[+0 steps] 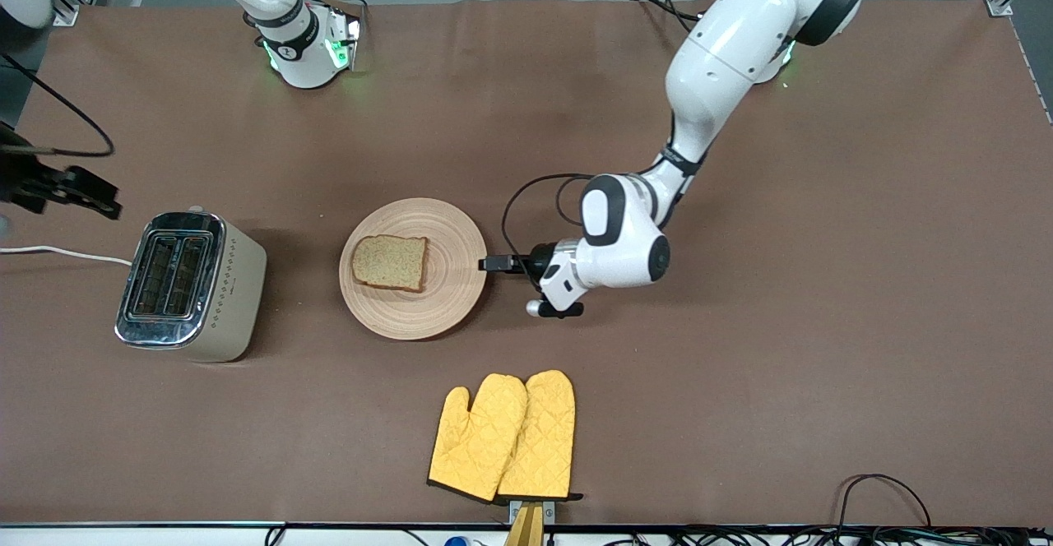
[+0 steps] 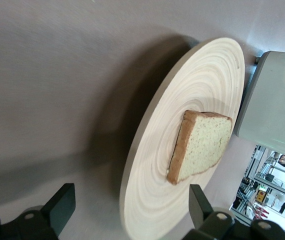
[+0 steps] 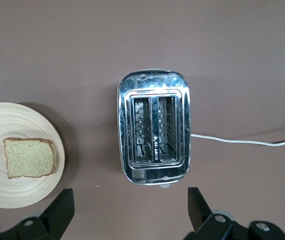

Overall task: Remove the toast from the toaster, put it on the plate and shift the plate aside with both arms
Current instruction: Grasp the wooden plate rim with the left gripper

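Front view
Toast [image 1: 390, 262]: lies flat on the plate [image 1: 448, 238], on the part toward the toaster.
Plate: rests on the brown table [image 1: 823, 324], between the toaster [image 1: 191, 285] and the left gripper [image 1: 492, 264].
Left gripper: low by the plate's rim at the left arm's end of the plate, its tip just at the edge; finger spread hard to read from here.
Right gripper [image 1: 99, 199]: at the view's edge, up in the air beside the toaster, toward the right arm's end of the table.
Oven mitts [image 1: 503, 437]: yellow pair, lying side by side nearer the camera than the plate.

Left wrist view
Plate [image 2: 202, 85]: seen at a slant and close, its rim lying between the two black fingers [image 2: 60, 205].
Fingers: spread apart, nothing clamped.
Toast [image 2: 202, 145]: on the plate, with the toaster [image 2: 277, 100] past the rim.

Right wrist view
Toaster [image 3: 154, 127]: straight below, both slots empty, white cord [image 3: 242, 141] trailing off.
Fingers [image 3: 57, 210]: wide apart, holding nothing.
Toast [image 3: 30, 157]: on the plate [image 3: 12, 117] beside the toaster.
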You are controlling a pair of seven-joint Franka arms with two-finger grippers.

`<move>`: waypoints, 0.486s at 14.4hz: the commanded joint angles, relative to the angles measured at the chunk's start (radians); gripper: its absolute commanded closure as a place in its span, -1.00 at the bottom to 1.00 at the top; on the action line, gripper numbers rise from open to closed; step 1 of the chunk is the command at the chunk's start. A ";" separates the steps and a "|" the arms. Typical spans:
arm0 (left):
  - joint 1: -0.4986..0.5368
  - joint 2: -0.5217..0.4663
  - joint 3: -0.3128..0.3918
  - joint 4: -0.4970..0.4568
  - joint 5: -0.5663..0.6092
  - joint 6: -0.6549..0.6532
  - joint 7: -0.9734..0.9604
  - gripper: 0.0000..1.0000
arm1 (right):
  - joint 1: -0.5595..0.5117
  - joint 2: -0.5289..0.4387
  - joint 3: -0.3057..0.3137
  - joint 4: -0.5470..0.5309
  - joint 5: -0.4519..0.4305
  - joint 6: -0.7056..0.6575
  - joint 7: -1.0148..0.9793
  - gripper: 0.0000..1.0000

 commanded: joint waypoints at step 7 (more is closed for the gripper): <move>-0.056 0.072 0.003 0.069 -0.125 0.083 0.133 0.97 | -0.116 0.022 0.016 0.034 0.117 -0.061 -0.001 -1.00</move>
